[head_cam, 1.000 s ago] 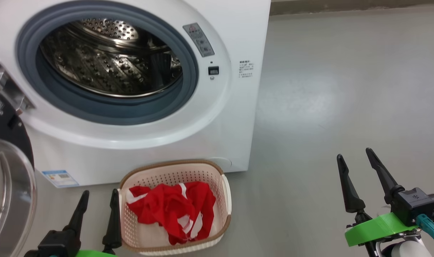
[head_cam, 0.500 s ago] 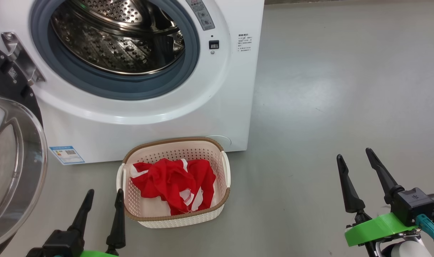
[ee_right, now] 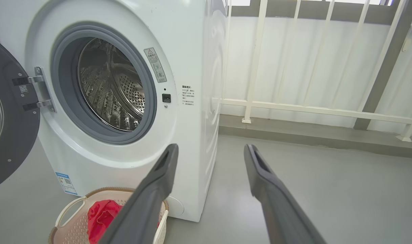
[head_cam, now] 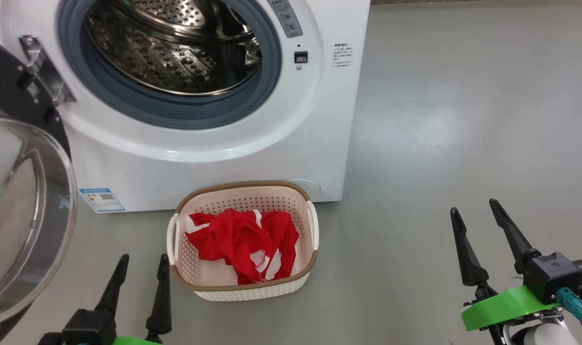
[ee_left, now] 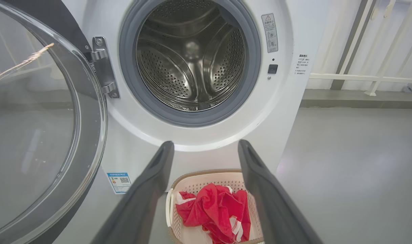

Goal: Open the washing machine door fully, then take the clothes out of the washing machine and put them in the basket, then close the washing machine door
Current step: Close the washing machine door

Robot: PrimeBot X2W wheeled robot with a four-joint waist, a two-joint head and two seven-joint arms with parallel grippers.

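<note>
The washing machine door (head_cam: pixel 27 215) stands swung open, left of the washing machine (head_cam: pixel 214 158), whose drum (ee_left: pixel 192 57) looks empty as far as the views reach. The clothes (head_cam: pixel 243 239) lie in the basket (head_cam: pixel 245 287) on the floor, just in front of the machine. The left hand (head_cam: pixel 143 256) beside the basket and the right hand (head_cam: pixel 473 206) well to the right both gape wide, holding nothing.

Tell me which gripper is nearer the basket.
Left. The left gripper, open, sits close beside the basket on its left; the right gripper, open, is well off to its right.

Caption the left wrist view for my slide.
Open left claw faces the empty washing machine; red clothes lie in the basket.
</note>
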